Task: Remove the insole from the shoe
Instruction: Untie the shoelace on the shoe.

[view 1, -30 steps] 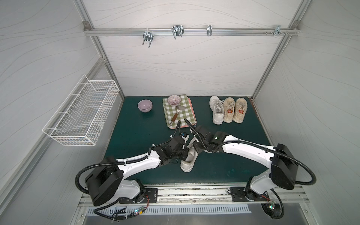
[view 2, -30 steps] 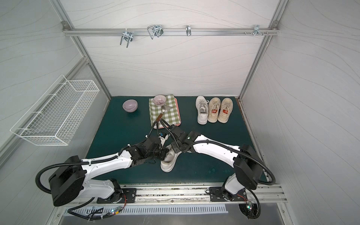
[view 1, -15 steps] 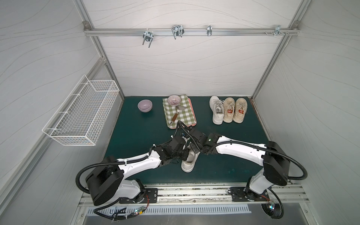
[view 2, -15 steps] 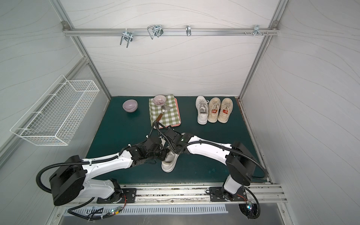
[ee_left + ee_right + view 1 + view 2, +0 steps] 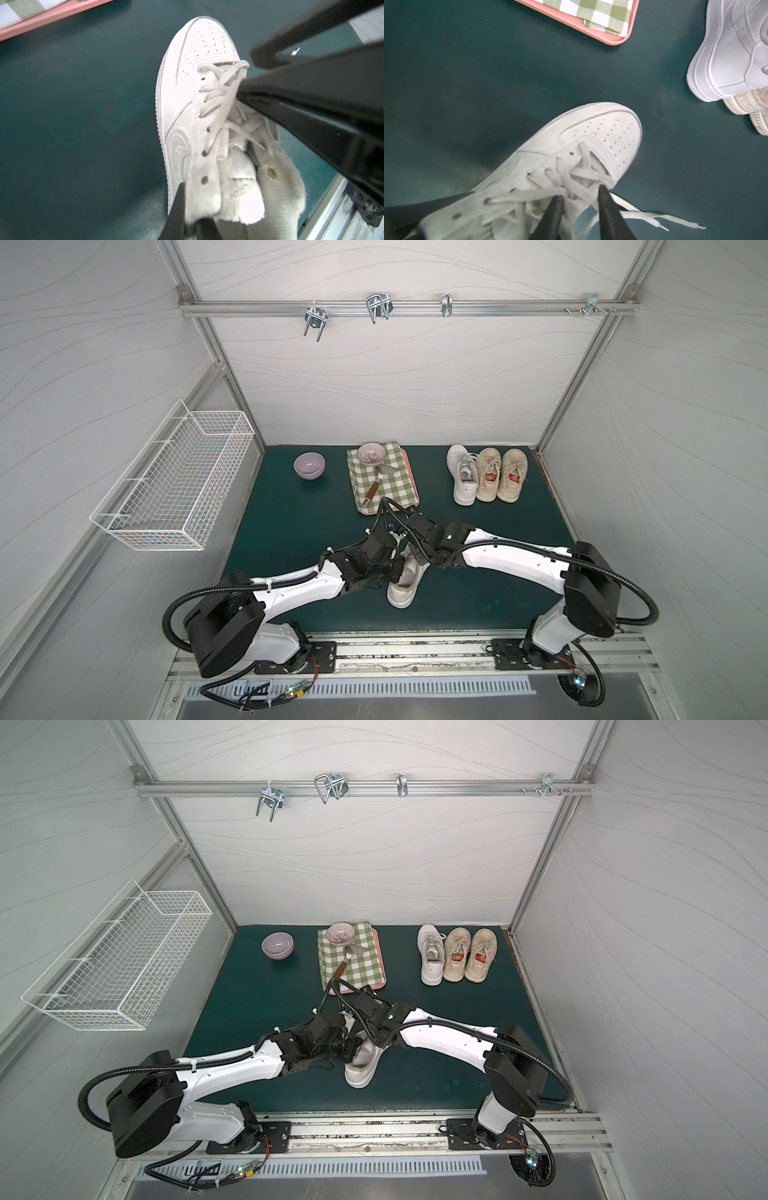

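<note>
Here, a white shoe (image 5: 405, 587) sits at the front middle of a green mat (image 5: 291, 531), with both grippers meeting over its laced opening. The left gripper (image 5: 191, 218) is clamped tight on the eyelet flap near the collar, while the right gripper (image 5: 579, 194) holds its jaws a little apart, straddling the laces above the tongue. The insole itself cannot be seen in any view.

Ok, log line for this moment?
left gripper: shut on shoe upper | right gripper: open, tips at laces | insole: not out, unseen
</note>
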Action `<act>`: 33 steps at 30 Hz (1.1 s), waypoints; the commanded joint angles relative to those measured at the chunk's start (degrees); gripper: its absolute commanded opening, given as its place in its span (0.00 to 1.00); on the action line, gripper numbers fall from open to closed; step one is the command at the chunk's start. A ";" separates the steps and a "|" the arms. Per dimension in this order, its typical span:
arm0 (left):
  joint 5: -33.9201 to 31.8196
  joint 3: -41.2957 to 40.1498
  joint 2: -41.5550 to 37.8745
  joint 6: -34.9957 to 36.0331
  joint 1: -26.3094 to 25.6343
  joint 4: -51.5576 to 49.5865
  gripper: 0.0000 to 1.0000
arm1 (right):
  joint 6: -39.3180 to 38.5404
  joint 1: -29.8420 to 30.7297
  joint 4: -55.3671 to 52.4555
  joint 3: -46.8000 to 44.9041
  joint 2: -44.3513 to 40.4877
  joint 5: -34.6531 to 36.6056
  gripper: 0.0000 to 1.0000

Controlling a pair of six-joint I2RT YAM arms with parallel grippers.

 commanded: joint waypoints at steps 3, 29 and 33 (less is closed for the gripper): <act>2.45 2.49 -1.47 0.47 -0.59 5.96 0.00 | 2.63 -3.59 -2.91 0.40 0.94 3.23 0.34; 4.44 3.65 1.23 1.04 -1.15 5.79 0.00 | 2.59 -4.08 16.32 -6.96 -1.96 -4.55 0.58; 4.50 3.77 1.25 1.09 -1.15 5.81 0.00 | 2.14 -3.90 18.46 -8.47 -4.00 -2.85 0.59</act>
